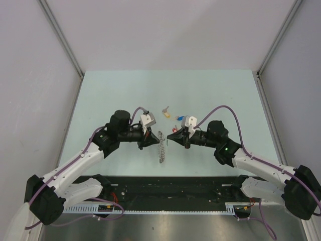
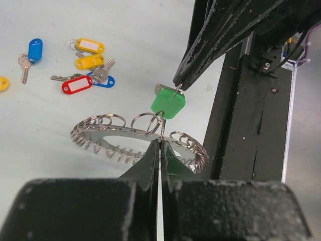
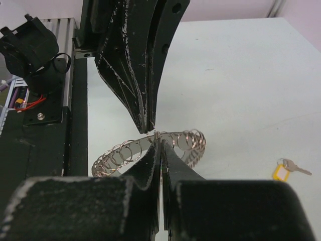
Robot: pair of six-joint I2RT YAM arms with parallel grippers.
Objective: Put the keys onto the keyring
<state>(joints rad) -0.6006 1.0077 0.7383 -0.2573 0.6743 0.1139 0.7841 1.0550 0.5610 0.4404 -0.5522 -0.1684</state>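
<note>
The keyring (image 2: 108, 131), a silver band of small linked loops, hangs in the air between my two grippers; it also shows in the top view (image 1: 161, 146) and the right wrist view (image 3: 120, 153). My left gripper (image 2: 160, 140) is shut on one of its loops. My right gripper (image 2: 177, 84) is shut on the small wire ring of a green-tagged key (image 2: 168, 106), holding it just above the keyring. In the right wrist view my right gripper (image 3: 158, 136) meets the left fingertips (image 3: 145, 118) tip to tip, and the green key is hidden.
Loose keys lie on the pale table (image 1: 115, 95) behind the grippers: blue (image 2: 34, 50), two yellow (image 2: 90, 46), red (image 2: 76, 84), another blue (image 2: 104, 80). A yellow-tagged key (image 3: 282, 171) lies apart. The black base rail (image 1: 175, 187) runs along the near edge.
</note>
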